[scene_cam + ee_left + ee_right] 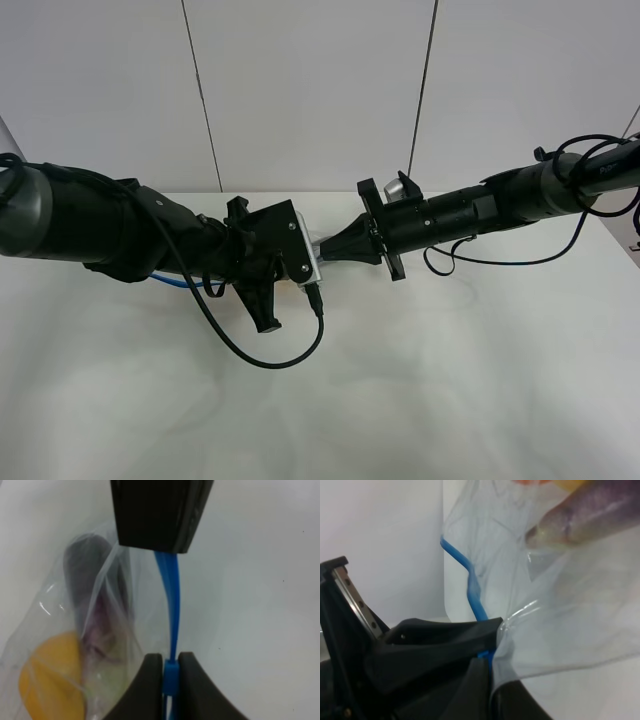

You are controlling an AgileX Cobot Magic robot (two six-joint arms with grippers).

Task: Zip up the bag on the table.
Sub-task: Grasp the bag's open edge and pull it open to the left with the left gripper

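The bag (100, 645) is clear and crinkly, with a purple item (85, 565) and a yellow one (50, 675) showing through it. Its blue zipper strip (171, 605) runs between both grippers. My left gripper (171, 664) is shut on the blue slider of the strip. Farther along the same strip, my right gripper (155, 515) grips the bag's end. In the right wrist view the right gripper (489, 659) is shut on the bag (560, 610) at the blue strip (472, 592). From the high camera both grippers meet mid-table (325, 252), and the bag is almost hidden beneath them.
The white table (450, 380) spreads wide around the arms. A black cable (270, 360) loops from the left arm onto the tabletop in front. Another cable (480, 262) hangs under the right arm. A white wall stands behind.
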